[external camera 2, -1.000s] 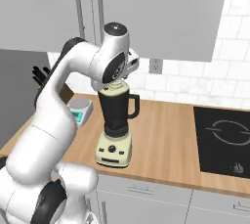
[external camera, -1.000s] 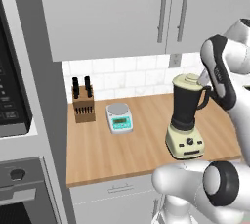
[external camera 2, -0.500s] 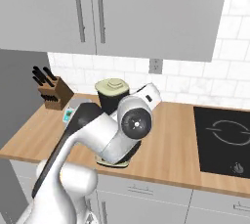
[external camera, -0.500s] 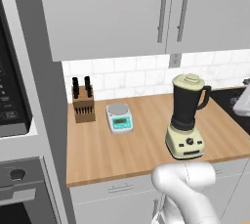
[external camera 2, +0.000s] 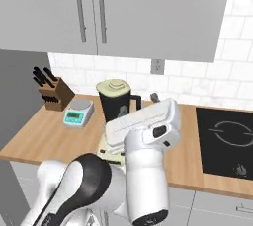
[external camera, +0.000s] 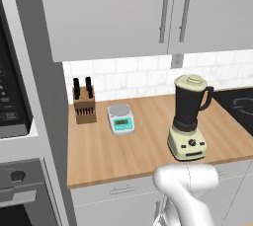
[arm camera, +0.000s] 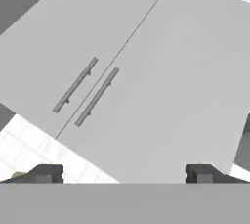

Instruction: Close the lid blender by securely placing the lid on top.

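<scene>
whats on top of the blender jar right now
The cream lid with its raised centre knob sits on top of the dark blender jar, covering its mouth. The lid and the dark jar wall hide whatever is inside. Nothing rests on the lid.

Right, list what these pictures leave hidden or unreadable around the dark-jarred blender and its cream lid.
- Right base view: the robot's white arm covers the cream base and lower jar of the tall dark blender.
- Both base views: whether the round cream lid is pressed fully home on the jar is too fine to tell.
- Left base view: the small teal-and-white kitchen scale has a display too small to read.
- Hand view: the gripper faces the grey cabinet doors.
</scene>
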